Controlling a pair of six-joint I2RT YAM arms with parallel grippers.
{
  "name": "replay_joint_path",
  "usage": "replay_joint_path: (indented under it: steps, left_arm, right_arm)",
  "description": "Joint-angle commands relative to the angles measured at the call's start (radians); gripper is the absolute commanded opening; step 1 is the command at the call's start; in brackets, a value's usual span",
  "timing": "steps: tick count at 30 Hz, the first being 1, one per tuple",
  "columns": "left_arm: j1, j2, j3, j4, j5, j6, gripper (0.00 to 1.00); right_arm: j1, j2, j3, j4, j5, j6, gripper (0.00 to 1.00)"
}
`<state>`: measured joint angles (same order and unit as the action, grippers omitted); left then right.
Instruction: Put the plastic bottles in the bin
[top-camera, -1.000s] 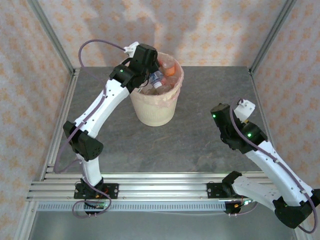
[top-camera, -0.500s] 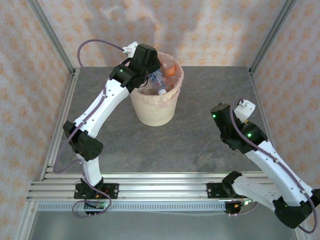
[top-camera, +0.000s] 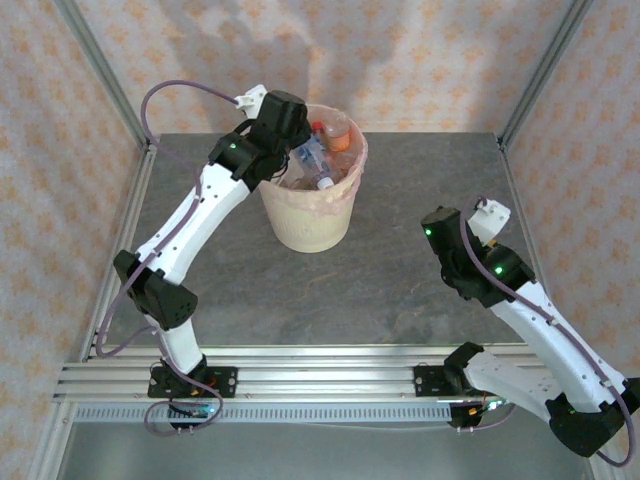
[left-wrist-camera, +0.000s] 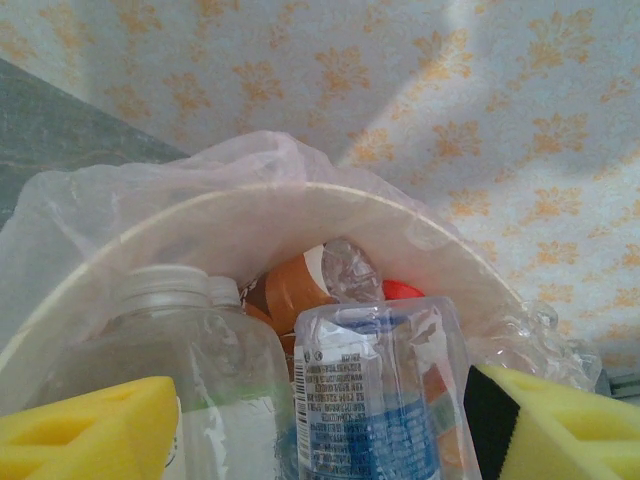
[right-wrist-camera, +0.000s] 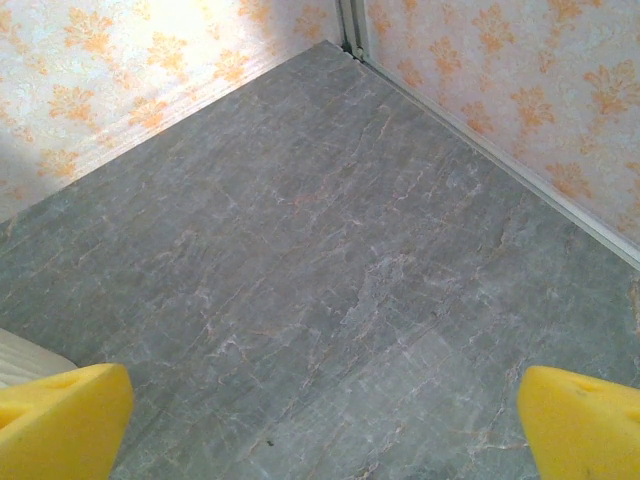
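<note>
The cream bin stands at the back middle of the table, its pinkish bag folded over the rim. Several plastic bottles lie piled inside. My left gripper hovers at the bin's left rim, open. In the left wrist view its yellow pads stand wide apart. Between them lies a clear blue-labelled bottle on the pile, beside a clear white-capped bottle, an orange bottle and a red cap. My right gripper hangs open over bare table.
The grey stone-look table is walled by patterned panels and aluminium posts. The right arm rests at the right side. In the right wrist view a table corner lies ahead and a cream edge of the bin sits far left.
The blue-labelled bottle left my left gripper and settled on the pile in the bin. The left arm's elbow swung left and the gripper drew back slightly. The right arm stayed still.
</note>
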<state>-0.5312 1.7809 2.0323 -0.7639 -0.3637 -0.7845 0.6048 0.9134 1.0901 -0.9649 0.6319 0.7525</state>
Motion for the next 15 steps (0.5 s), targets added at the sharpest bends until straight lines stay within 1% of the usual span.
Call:
replay_joint_path:
  steps: [1,7,12,15]
  left_arm:
    - [-0.006,-0.023,-0.016,-0.024,-0.057,0.004,0.77]
    - [-0.006,-0.019,-0.010,-0.013,-0.066,0.014,0.77]
    - [0.004,0.016,0.092,-0.061,-0.080,0.053,0.78]
    - [0.017,0.016,0.130,-0.059,-0.080,0.073,0.82]
  right_arm:
    - [-0.004,-0.007,-0.002,-0.016,0.014,0.019,0.99]
    - [-0.003,-0.007,0.001,-0.018,0.012,0.019,0.99]
    - [-0.004,-0.008,0.008,-0.023,0.014,0.014,0.99]
    - [-0.003,-0.011,0.016,-0.024,0.017,0.006,0.99]
